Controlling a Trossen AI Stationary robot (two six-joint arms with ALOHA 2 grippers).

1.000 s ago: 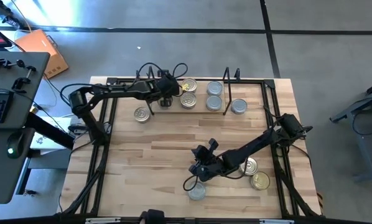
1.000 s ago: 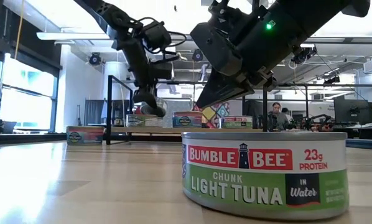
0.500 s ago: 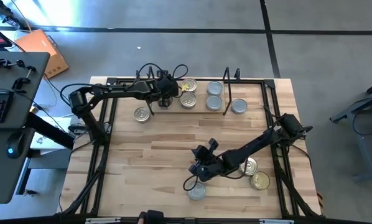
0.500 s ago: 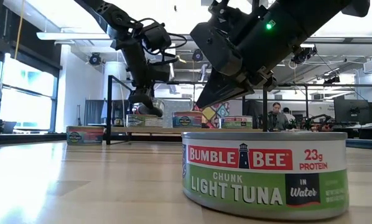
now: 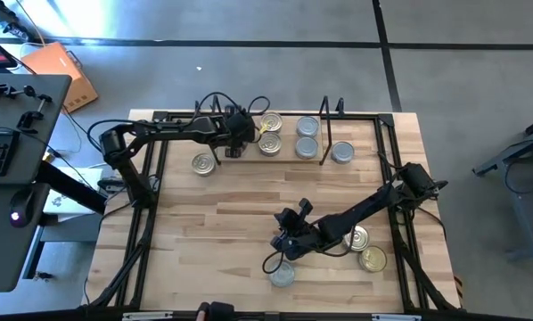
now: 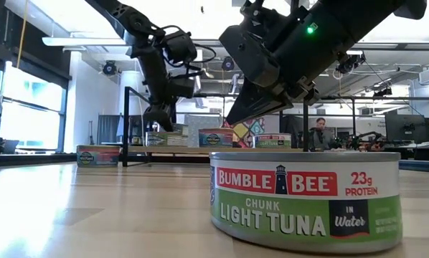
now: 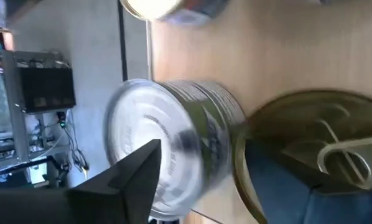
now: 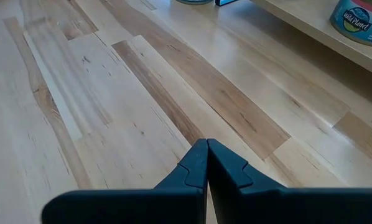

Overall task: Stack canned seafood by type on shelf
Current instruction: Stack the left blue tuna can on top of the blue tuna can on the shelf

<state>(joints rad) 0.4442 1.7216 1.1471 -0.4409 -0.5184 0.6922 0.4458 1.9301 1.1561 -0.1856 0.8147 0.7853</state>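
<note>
The wooden surface (image 5: 222, 214) fills most of the high view, with a black frame round its edges. Along its far side stands the low shelf (image 5: 289, 159), a pale board between thin black uprights. The two dark arms come next: the left one reaches in from the left to the shelf's left end, and the right one stretches from the right edge toward the near middle. The left claw (image 5: 234, 143) hovers over a silver-topped tin (image 7: 167, 155) on the shelf, its fingers (image 7: 127, 177) spread apart on either side of that tin and not gripping it; just beside it sits a gold tin with a ring pull (image 7: 316, 155). The right claw (image 8: 206, 163) is clenched with nothing in it, low over bare wood just above a silver tin (image 5: 282, 274) at the near edge, the green-labelled tuna tin close up in the low view. On the shelf, two gold tins (image 5: 270, 134) stand at the left-middle and two silver ones (image 5: 307, 136) right of them. One more silver tin (image 5: 341, 153) sits just right of the shelf, a tin (image 5: 203, 163) left of it, and two gold tins (image 5: 366, 250) lie near right.
</note>
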